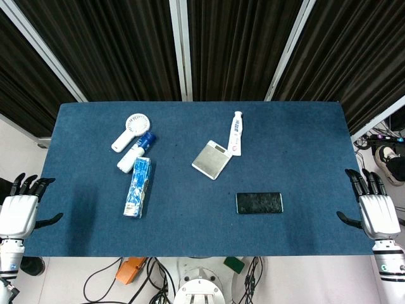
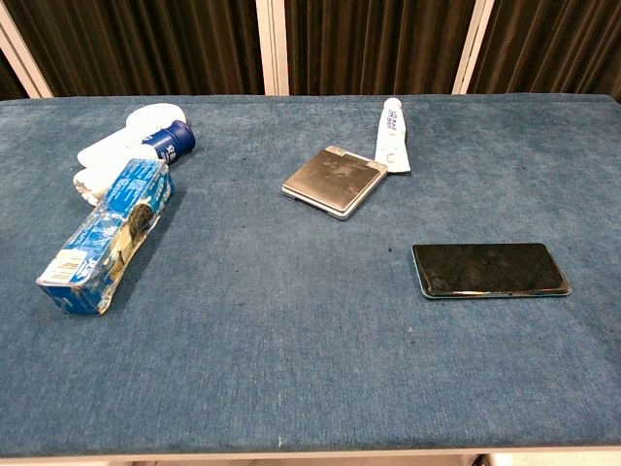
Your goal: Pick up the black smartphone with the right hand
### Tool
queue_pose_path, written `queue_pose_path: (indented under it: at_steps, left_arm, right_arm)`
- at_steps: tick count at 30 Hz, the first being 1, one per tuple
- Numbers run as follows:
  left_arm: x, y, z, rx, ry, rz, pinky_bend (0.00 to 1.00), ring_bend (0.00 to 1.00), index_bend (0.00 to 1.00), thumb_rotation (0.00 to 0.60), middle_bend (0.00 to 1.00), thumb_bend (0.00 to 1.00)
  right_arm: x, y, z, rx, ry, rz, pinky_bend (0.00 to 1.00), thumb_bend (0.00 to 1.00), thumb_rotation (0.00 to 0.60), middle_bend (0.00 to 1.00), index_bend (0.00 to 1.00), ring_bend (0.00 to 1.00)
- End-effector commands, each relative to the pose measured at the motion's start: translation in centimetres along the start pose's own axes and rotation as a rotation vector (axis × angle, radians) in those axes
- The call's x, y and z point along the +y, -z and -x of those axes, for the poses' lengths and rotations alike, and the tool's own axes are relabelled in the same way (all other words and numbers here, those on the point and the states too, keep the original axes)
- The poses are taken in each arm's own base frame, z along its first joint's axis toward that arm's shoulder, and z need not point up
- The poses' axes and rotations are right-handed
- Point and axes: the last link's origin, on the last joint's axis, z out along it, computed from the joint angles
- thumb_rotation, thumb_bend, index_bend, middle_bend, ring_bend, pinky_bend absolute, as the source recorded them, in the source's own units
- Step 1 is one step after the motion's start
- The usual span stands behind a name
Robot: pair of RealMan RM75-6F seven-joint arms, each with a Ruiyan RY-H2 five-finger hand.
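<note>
Here the right hand [image 1: 378,212] hangs with fingers spread wide, holding nothing, the black smartphone [image 1: 259,202] well apart, inboard of its thumb.

We see even, bright overhead light on the counter [image 1: 297,133], soft short shadows, both views sharp, dark curtains [image 1: 126,44] behind.

A robotics lab: blue felt-covered table [image 1: 304,133], black curtains [image 1: 234,44] beyond both hands, loose cables [image 1: 149,278] on the floor between them.
</note>
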Motion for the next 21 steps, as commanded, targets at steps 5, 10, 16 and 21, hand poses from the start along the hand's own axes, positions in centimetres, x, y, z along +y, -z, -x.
queue_pose_path:
  at_steps: [5, 10, 16, 21]
  left_arm:
    - [0.0, 0.3, 0.1, -0.002, 0.001, -0.003, 0.00, 0.13, 0.20, 0.600, 0.22, 0.09]
    - [0.1, 0.4, 0.1, 0.003, 0.007, -0.004, 0.00, 0.13, 0.20, 0.600, 0.22, 0.09]
    - [0.2, 0.3, 0.1, 0.006, 0.005, 0.002, 0.00, 0.13, 0.20, 0.600, 0.22, 0.09]
    - [0.1, 0.3, 0.2, 0.001, 0.006, -0.002, 0.00, 0.13, 0.20, 0.600, 0.22, 0.09]
  right_arm:
    - [-0.7, -0.2, 0.8, -0.021, -0.021, -0.021, 0.10, 0.24, 0.600, 0.16, 0.09, 0.00]
    - [-3.1, -1.2, 2.9, -0.112, -0.076, -0.087, 0.10, 0.24, 0.600, 0.16, 0.15, 0.00]
    - [-6.2, -3.3, 6.0, -0.212, -0.073, -0.158, 0.10, 0.24, 0.600, 0.15, 0.25, 0.00]
    - [-8.5, -4.7, 8.0, -0.259, -0.088, -0.192, 0.09, 0.24, 0.600, 0.12, 0.29, 0.00]
